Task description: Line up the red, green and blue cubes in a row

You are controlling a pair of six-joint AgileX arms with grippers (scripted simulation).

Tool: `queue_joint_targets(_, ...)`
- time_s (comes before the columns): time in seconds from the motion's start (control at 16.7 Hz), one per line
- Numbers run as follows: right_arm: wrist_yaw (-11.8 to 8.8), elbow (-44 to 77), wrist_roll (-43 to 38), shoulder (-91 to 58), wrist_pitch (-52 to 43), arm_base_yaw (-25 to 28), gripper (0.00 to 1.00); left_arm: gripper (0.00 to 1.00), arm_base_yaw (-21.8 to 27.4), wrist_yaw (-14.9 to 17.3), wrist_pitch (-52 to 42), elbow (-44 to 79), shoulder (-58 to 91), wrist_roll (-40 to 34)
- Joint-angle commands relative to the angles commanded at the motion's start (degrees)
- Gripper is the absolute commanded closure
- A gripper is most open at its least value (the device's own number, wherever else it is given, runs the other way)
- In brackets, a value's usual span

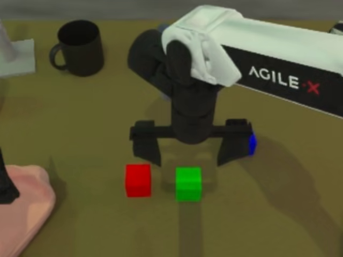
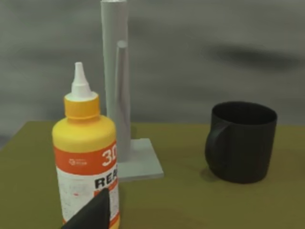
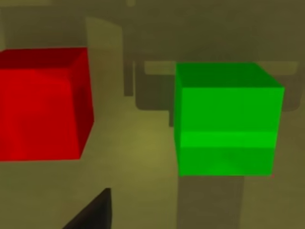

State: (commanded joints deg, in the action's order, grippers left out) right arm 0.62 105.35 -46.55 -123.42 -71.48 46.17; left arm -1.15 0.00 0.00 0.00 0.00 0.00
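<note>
In the lower middle of the top view, the small matte red cube (image 1: pixel 138 180) and matching green cube (image 1: pixel 188 183) sit side by side with a small gap, so two thirds of the row looks made. Just above them the right gripper (image 1: pixel 188 151) hangs with fingers spread wide, holding nothing. The deep blue cube (image 1: pixel 252 142) peeks out right of it, not yet in line. The right wrist view shows only red and green. The left wrist view shows an orange glue bottle (image 2: pixel 86 160), a grey stand (image 2: pixel 119 95) and, farther, a black mug (image 2: pixel 241 141); whether the left gripper (image 2: pixel 90 214) is open, I cannot tell.

White arm (image 1: pixel 278 53) — black gripper (image 1: pixel 190 152)
</note>
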Motion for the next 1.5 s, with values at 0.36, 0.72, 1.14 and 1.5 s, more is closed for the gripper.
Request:
queue_joint_targets(0.36, -0.03, 0.07, 2.12, -0.44, 0.23, -1.58, 0.00, 0.00, 0.00, 0.00, 0.00, 0.00, 0.00, 0.00)
queue_joint_targets(0.72, -0.30, 0.98, 15.99, -1.99, 0.69, -11.01, 0.00, 0.00, 0.00, 0.00, 0.00, 0.00, 0.00, 0.00)
queue_joint_targets(1.14, -0.44, 1.65, 26.84, -3.17, 1.07, -18.31, 0.00, 0.00, 0.00, 0.00, 0.00, 0.00, 0.00, 0.00)
queue_joint_targets(1.5, -0.43, -0.41, 26.70, -3.60, 3.31, -18.18, 0.00, 0.00, 0.00, 0.00, 0.00, 0.00, 0.00, 0.00)
